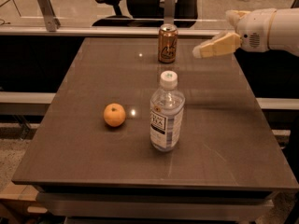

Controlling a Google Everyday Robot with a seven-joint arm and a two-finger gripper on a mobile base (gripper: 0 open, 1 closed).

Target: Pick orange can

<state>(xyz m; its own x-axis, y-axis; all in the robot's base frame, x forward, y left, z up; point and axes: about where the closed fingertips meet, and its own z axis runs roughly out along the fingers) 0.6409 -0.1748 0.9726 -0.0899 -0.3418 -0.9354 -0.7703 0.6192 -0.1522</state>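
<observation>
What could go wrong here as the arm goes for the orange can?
The gripper hangs right of the orange can, apart from it. A sideways bump could tip the upright can, which stands near the far edge of the table. The taller water bottle stands in front of the can; a low arm might knock it over. The orange fruit could be mistaken for the target.
</observation>
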